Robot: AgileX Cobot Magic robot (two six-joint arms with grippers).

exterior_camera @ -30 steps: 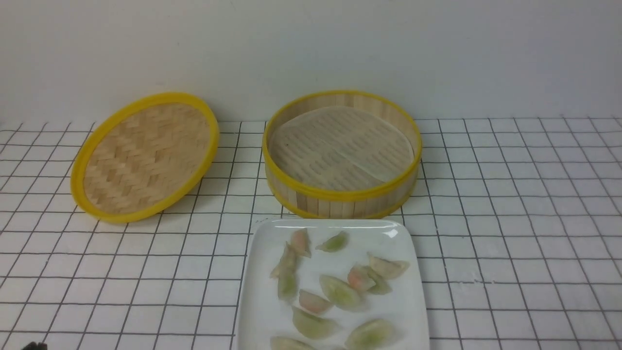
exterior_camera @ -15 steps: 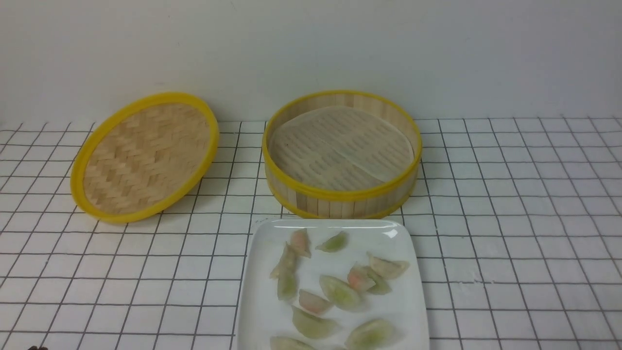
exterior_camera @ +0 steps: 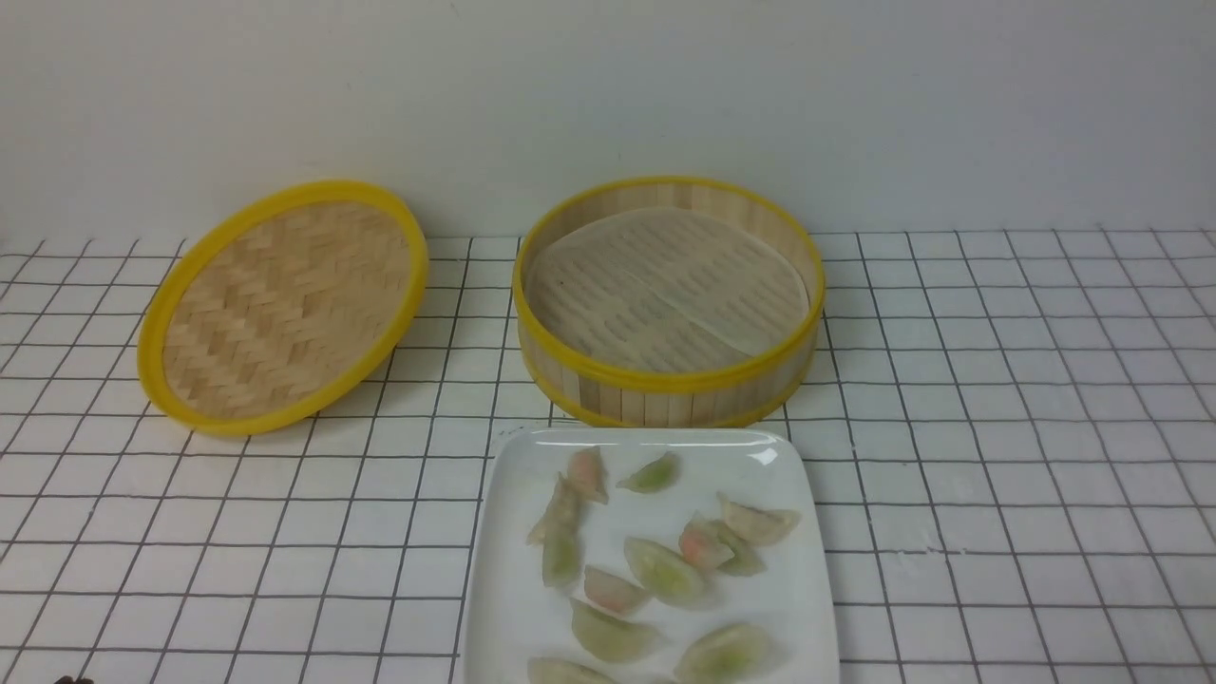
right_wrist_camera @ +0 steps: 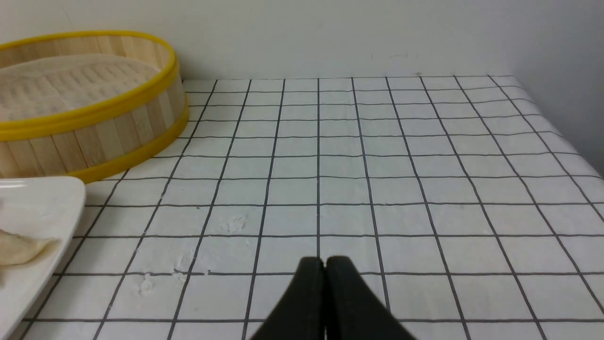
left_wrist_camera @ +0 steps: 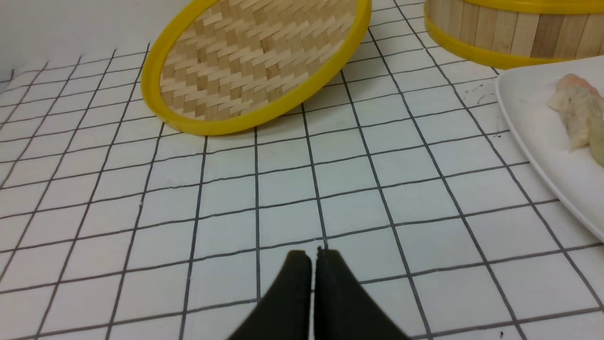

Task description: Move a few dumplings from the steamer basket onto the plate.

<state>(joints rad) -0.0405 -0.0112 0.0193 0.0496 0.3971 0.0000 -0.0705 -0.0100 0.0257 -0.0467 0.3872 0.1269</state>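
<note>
Dumplings [exterior_camera: 665, 570] lie on plate [exterior_camera: 503, 608]; steamer basket [exterior_camera: 665, 389] empty

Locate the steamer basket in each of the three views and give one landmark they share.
Front view: the steamer basket sits centre, behind the plate, with no dumplings in it.
Left wrist view: only part of its wall shows, top right corner.
Right wrist view: upper left, liner visible.
Shared landmark: the plate, which touches or nearly touches the basket in all three.
</note>
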